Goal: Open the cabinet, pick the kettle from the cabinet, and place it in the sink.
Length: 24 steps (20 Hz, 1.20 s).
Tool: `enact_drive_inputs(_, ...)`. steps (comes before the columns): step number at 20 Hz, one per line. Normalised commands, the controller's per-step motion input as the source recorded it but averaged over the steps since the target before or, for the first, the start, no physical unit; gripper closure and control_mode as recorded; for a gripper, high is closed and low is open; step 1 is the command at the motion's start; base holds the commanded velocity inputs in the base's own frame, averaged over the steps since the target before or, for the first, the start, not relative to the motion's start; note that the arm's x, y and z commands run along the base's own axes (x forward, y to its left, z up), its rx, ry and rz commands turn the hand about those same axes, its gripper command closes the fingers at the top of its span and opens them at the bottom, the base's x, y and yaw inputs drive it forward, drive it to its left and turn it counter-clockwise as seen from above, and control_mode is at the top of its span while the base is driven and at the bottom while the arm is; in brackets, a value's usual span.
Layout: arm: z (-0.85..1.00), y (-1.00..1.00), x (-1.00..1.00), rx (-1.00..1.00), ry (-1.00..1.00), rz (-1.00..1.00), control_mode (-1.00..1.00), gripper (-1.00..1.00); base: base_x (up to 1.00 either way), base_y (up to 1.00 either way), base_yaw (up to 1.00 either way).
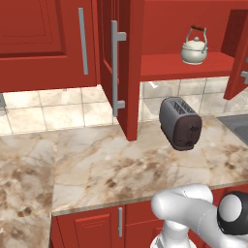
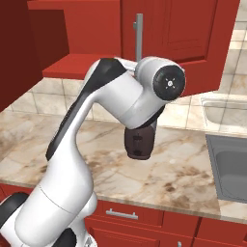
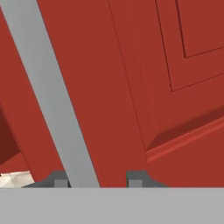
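Straddling the cabinet (image 3: 131, 87) handle (image 3: 52, 96), my claw (image 3: 98, 180) stands slack; doors open, kettle (image 1: 194, 50) unpicked.

Both cabinet (image 1: 160, 29) doors stand swung out, so the shelf (image 1: 186, 65) front is open and the kettle (image 1: 194, 47) has bare shelf on either side. The left door (image 1: 121, 68) juts over the counter (image 1: 116, 164). 1 toaster (image 1: 180, 123) stands just below the shelf edge, blocking a low approach.
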Motion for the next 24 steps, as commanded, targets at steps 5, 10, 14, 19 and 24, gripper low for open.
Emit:
enact_drive_inputs(5, 0.03, -0.30, -0.11, -0.05, 0.12, 0.00, -1.00, -1.00, 0.00, 0.00, 0.00)
enact_drive_inputs(10, 0.00, -0.12, -0.10, -0.07, 0.11, 0.00, -1.00, -1.00, 0.00, 0.00, 0.00)
enact_drive_inputs(14, -0.01, -0.21, -0.35, -0.02, 0.04, 0.00, -1.00, -1.00, 0.00, 0.00, 0.00)
enact_drive_inputs(19, -0.15, 0.12, -0.42, -0.01, 0.06, -0.03, -1.00, -1.00, 0.00, 0.00, 0.00)
enact_drive_inputs(24, -0.30, 0.34, -0.44, 0.00, 0.00, -0.04, -1.00, -1.00, 0.00, 0.00, 0.00)
